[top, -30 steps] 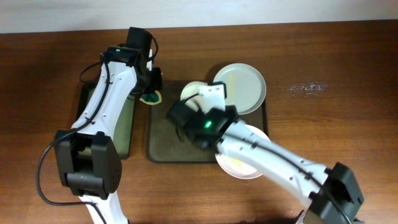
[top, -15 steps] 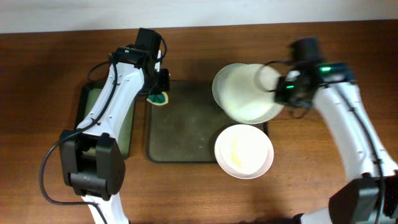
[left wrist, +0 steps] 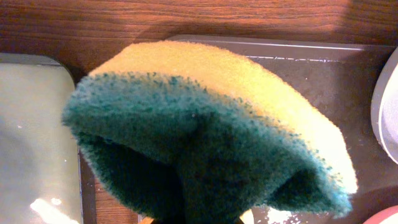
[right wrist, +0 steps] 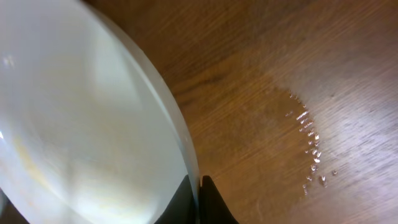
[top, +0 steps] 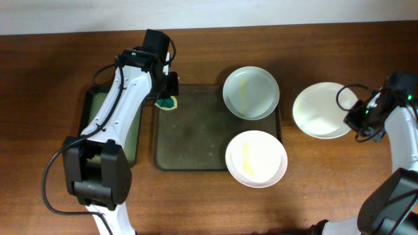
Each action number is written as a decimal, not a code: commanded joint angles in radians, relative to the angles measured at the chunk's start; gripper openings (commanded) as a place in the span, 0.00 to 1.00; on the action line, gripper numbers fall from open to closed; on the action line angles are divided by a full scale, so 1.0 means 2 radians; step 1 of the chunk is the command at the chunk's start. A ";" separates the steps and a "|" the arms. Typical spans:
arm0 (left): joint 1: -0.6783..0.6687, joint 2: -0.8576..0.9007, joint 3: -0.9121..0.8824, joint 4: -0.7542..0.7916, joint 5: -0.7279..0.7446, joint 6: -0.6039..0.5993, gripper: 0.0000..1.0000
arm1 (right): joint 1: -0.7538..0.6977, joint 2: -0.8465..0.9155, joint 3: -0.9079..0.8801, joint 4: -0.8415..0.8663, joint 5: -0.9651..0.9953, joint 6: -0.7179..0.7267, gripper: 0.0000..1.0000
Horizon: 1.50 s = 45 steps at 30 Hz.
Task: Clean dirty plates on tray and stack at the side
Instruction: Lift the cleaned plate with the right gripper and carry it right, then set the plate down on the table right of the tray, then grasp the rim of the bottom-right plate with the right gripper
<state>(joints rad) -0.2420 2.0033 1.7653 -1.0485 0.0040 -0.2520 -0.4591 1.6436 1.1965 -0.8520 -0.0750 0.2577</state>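
A small black rectangular tray with a greenish inside (top: pixel 104 130) lies to the left of the left gripper (top: pixel 166 96), partly beneath the left arm. The left gripper is clamped on a yellow foam sponge with a green scouring face (left wrist: pixel 205 124). The sponge is pinched at its lower edge and folded, green face toward the wrist camera. It is held over the far-left corner of the large dark grey-brown rectangular tray (top: pixel 189 140), which extends to the right of this gripper.

Two plates are located well to the right of the left gripper. The pale mint round upper plate (top: pixel 251 93), marked with a yellow streak, overlaps the tray's far-right corner. The white round lower plate (top: pixel 256 158), smeared yellow, overhangs the tray's near-right edge.

A white round held plate (top: pixel 321 109) is positioned off the tray, just left of the right gripper (top: pixel 358 121). Its rim is pinched between the closed fingers (right wrist: pixel 214 205). Contact with the brown wooden table (top: pixel 52 78) cannot be determined. Small water droplets (right wrist: pixel 309 146) are seen on the wood beyond and to the left of this gripper.
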 commanded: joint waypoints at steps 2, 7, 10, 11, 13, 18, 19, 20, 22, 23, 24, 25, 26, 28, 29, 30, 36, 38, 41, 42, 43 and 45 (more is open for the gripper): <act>0.001 -0.001 0.008 0.004 0.004 -0.005 0.00 | -0.003 -0.006 -0.076 0.077 -0.012 0.015 0.04; 0.001 -0.001 0.008 0.006 0.004 -0.005 0.00 | -0.003 0.002 -0.110 0.121 -0.011 0.019 0.12; 0.001 -0.001 0.008 0.008 0.004 -0.005 0.00 | -0.003 0.002 -0.103 0.111 -0.017 0.019 0.33; 0.001 -0.001 0.008 0.010 0.004 -0.005 0.00 | -0.003 0.001 -0.094 0.097 -0.027 0.019 0.37; 0.001 -0.001 0.008 0.013 0.004 -0.005 0.00 | -0.003 -0.002 -0.047 0.034 -0.046 0.018 0.43; 0.001 -0.001 0.008 0.013 0.004 -0.005 0.00 | 0.004 -0.013 0.092 -0.128 -0.080 -0.027 0.44; 0.001 -0.001 0.008 0.013 0.004 -0.005 0.00 | 0.010 -0.013 0.115 -0.158 -0.101 -0.046 0.45; 0.001 -0.001 0.008 0.013 0.004 -0.005 0.00 | 0.015 -0.013 0.128 -0.179 -0.115 -0.058 0.46; 0.001 -0.001 0.008 0.013 0.004 -0.005 0.00 | 0.033 -0.013 0.134 -0.210 -0.128 -0.076 0.50; 0.001 -0.001 0.008 0.013 0.004 -0.005 0.00 | 0.052 -0.011 0.126 -0.230 -0.127 -0.081 0.52; 0.001 -0.001 0.008 0.013 0.004 -0.005 0.00 | 0.064 -0.011 0.118 -0.237 -0.127 -0.088 0.53; 0.001 -0.001 0.008 0.013 0.004 -0.005 0.00 | 0.080 -0.011 0.104 -0.240 -0.127 -0.089 0.55; 0.001 -0.001 0.008 0.013 0.004 -0.005 0.00 | 0.093 -0.011 0.092 -0.240 -0.127 -0.088 0.56; 0.001 -0.001 0.008 0.013 0.004 -0.005 0.00 | 0.124 -0.010 0.060 -0.235 -0.127 -0.088 0.56; 0.001 -0.001 0.008 0.013 0.004 -0.005 0.00 | 0.139 -0.010 0.040 -0.230 -0.127 -0.088 0.56; 0.001 -0.001 0.008 0.013 0.004 -0.005 0.00 | 0.151 -0.010 0.025 -0.224 -0.127 -0.088 0.57; 0.001 -0.001 0.008 0.013 0.004 -0.005 0.00 | 0.202 -0.010 -0.080 -0.143 -0.122 -0.074 0.59; 0.001 -0.001 0.008 0.013 0.004 -0.005 0.00 | 0.214 -0.010 -0.109 -0.102 -0.107 -0.072 0.58; 0.001 -0.001 0.008 0.013 0.004 -0.005 0.00 | 0.228 -0.010 -0.137 -0.049 -0.099 -0.072 0.54; 0.001 -0.001 0.008 0.013 0.004 -0.005 0.00 | 0.235 -0.010 -0.144 -0.032 -0.099 -0.072 0.50; 0.001 -0.001 0.008 0.013 0.004 -0.005 0.00 | 0.238 -0.010 -0.146 -0.023 -0.099 -0.072 0.46; 0.001 -0.001 0.008 0.013 0.004 -0.005 0.00 | 0.243 -0.010 -0.152 -0.004 -0.099 -0.072 0.38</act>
<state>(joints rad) -0.2420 2.0029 1.7653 -1.0245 0.0040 -0.2520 0.0074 1.6241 0.9100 -0.8928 -0.2871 0.1104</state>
